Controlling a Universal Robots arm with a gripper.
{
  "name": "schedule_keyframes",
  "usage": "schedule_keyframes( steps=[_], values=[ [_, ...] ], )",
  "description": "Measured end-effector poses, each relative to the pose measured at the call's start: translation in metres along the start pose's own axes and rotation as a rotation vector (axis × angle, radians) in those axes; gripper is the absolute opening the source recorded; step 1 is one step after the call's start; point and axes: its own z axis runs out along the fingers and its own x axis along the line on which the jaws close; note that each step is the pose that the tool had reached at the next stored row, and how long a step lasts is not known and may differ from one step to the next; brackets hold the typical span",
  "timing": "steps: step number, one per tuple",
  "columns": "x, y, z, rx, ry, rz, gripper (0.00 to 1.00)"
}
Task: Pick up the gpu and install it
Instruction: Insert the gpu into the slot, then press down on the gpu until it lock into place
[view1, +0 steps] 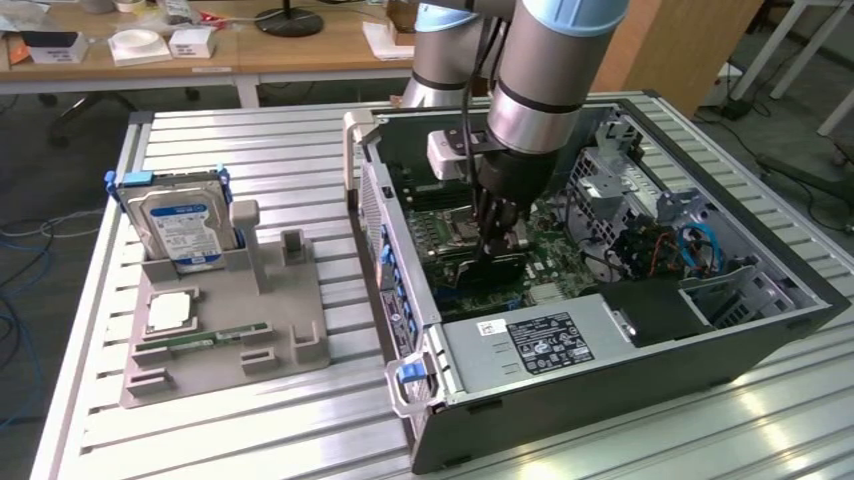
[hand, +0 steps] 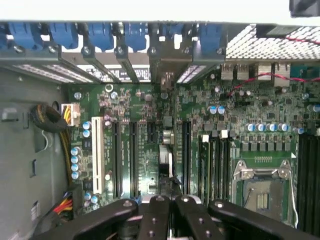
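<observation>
Wrist view: gripper (hand: 167, 212) shut over gpu (hand: 165, 165), edge-on just below fingers, over mobo (hand: 145, 125).

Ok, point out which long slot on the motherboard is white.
The white slot is the end one of the row, beside the blue capacitors and yellow wires; the other long slots are black.

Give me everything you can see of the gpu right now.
The thin, flat, dark circuit card, the gpu, stands on edge on the green motherboard inside the open black computer case, among long black slots. The black hand is shut directly over it; whether it grips or only touches the card cannot be told.
</observation>
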Motion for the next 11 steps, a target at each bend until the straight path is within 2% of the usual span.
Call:
schedule_keyframes(
  steps=[3, 11],
  values=[
    [-0.0001, 0.0000, -0.0004, 0.0004, -0.0016, 0.000, 0.10],
    [-0.0001, 0.0000, -0.0024, 0.0002, -0.0014, 0.000, 0.10]
  ],
)
